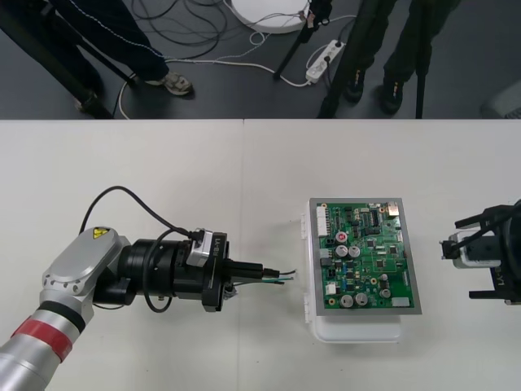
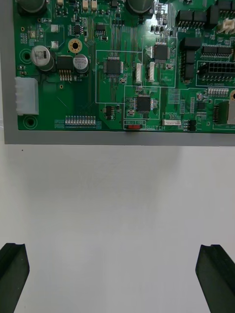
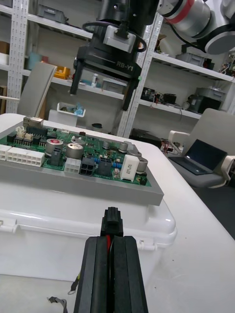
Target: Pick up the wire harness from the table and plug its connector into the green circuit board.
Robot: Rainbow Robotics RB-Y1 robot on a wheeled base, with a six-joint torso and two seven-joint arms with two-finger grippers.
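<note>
Pinched in closed left gripper (image 1: pixel 259 274): harness plug (image 3: pixel 111 221), just short of green circuit board (image 1: pixel 366 257).
Risk of striking white base (image 1: pixel 358 330) wall from low approach, or twisting in grip. Parked open beyond board: right gripper (image 1: pixel 462 257).

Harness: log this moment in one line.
left gripper shut on wire harness | black plug pointing at green circuit board, not inserted | right gripper open, right of board
</note>
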